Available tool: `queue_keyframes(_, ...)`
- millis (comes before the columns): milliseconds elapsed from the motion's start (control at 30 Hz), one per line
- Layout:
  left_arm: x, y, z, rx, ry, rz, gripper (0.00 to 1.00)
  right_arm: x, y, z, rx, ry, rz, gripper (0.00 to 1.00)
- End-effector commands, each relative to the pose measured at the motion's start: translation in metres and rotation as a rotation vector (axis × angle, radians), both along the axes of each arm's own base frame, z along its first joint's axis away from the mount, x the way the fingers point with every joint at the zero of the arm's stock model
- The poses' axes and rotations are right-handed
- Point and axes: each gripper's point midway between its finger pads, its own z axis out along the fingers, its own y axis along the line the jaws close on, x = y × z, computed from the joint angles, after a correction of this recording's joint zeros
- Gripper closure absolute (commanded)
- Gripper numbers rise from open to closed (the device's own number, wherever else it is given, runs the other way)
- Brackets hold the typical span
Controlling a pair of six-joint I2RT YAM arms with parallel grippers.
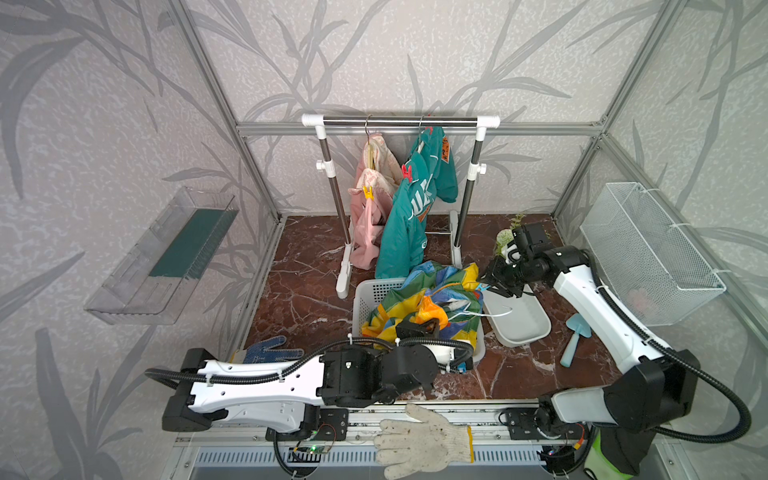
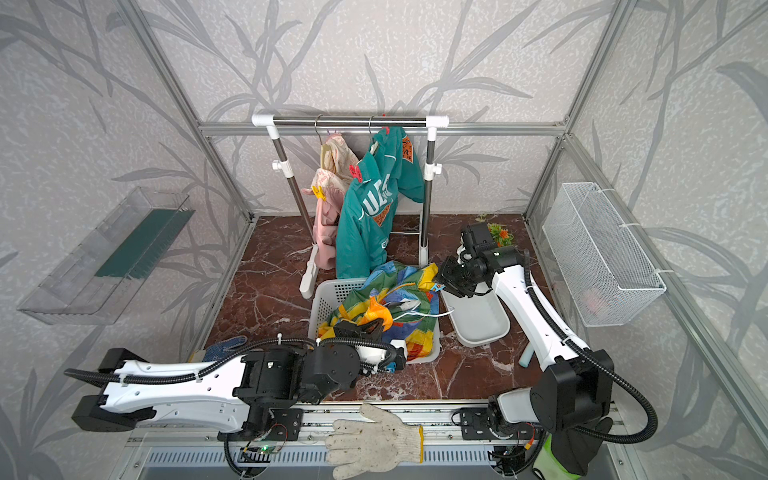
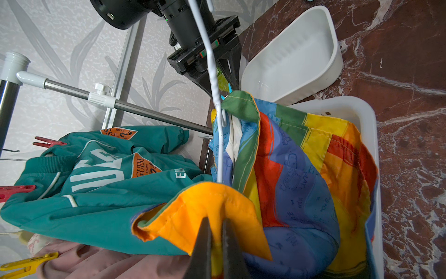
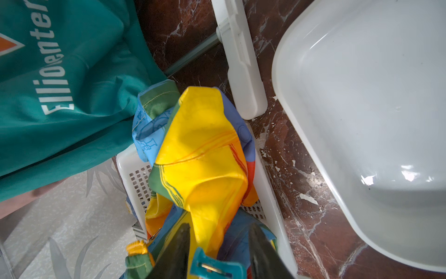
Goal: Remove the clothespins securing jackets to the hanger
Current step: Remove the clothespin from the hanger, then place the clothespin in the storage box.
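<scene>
1. Clear shelf (image 1: 166, 257), on the wall at left of frame. Nothing on it can be made out.
2. Dotted glove (image 1: 270, 349), lower left, on the marble top (image 1: 307, 291).
3. Left gripper (image 3: 215, 219), lower centre. Its jaws are together, pinching an orange fold of the rainbow jacket (image 1: 432, 299).
4. Rack (image 1: 399, 121), upper centre, against the back wall. It carries the pink jacket (image 1: 368, 224) with a yellow pin (image 1: 368, 192), and to its right the teal jacket (image 1: 409, 216) with a red pin (image 1: 407, 171). Both are well apart from either gripper.
5. Basket (image 1: 370, 291), centre, with the rainbow jacket heaped in it on its white hanger (image 3: 214, 72).
6. Blue pin (image 4: 214, 265), at the jacket's right edge in both top views, clipped to the fabric. It lies directly between the fingers of the right gripper (image 4: 219, 227), the nearer gripper by far. Only part of the pin shows. Its long axis seems to run along the fingers, from gripper to cloth.
7. Right gripper: jaws apart, straddling the pin. Contact with it cannot be told.
8. Tub (image 1: 519, 320), right of the basket, just beside the right gripper. It is bare, probably where the pin goes.
9. Scoop (image 1: 575, 336) and wire bin (image 1: 648, 253), far right.
10. Room: tight. The rack foot, basket rim and tub crowd the right gripper.
</scene>
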Motion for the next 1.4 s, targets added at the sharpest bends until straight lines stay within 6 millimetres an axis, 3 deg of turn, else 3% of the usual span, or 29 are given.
queue_keyframes(0, 0.003, 0.0, 0.006, -0.003, -0.039, 0.016, 1.0, -0.002, -0.001, 0.0, 0.006, 0.009, -0.002, 0.61)
queue_keyframes(333, 0.005, -0.001, 0.006, 0.002, -0.043, 0.034, 1.0, -0.004, -0.001, -0.002, 0.016, 0.011, -0.004, 0.69)
queue_keyframes(500, 0.006, 0.0, 0.006, 0.0, -0.05, 0.045, 1.0, -0.006, -0.001, -0.002, 0.02, 0.012, -0.011, 0.68)
queue_keyframes(667, 0.006, 0.0, 0.006, -0.001, -0.05, 0.045, 1.0, -0.007, -0.004, -0.004, 0.012, 0.006, -0.023, 0.82)
queue_keyframes(1000, 0.007, 0.006, 0.004, -0.003, -0.045, 0.064, 1.0, -0.002, -0.021, 0.013, -0.011, -0.073, -0.1, 0.92)
queue_keyframes(1133, 0.008, 0.009, 0.005, -0.001, -0.043, 0.07, 1.0, 0.002, -0.038, 0.024, -0.05, -0.133, -0.147, 0.92)
queue_keyframes(1233, 0.008, 0.012, 0.005, 0.0, -0.042, 0.077, 1.0, 0.002, -0.064, 0.026, -0.157, -0.179, -0.169, 0.93)
queue_keyframes(1367, 0.008, 0.017, 0.008, -0.021, -0.034, 0.086, 1.0, -0.006, -0.103, 0.004, -0.369, -0.178, -0.159, 0.93)
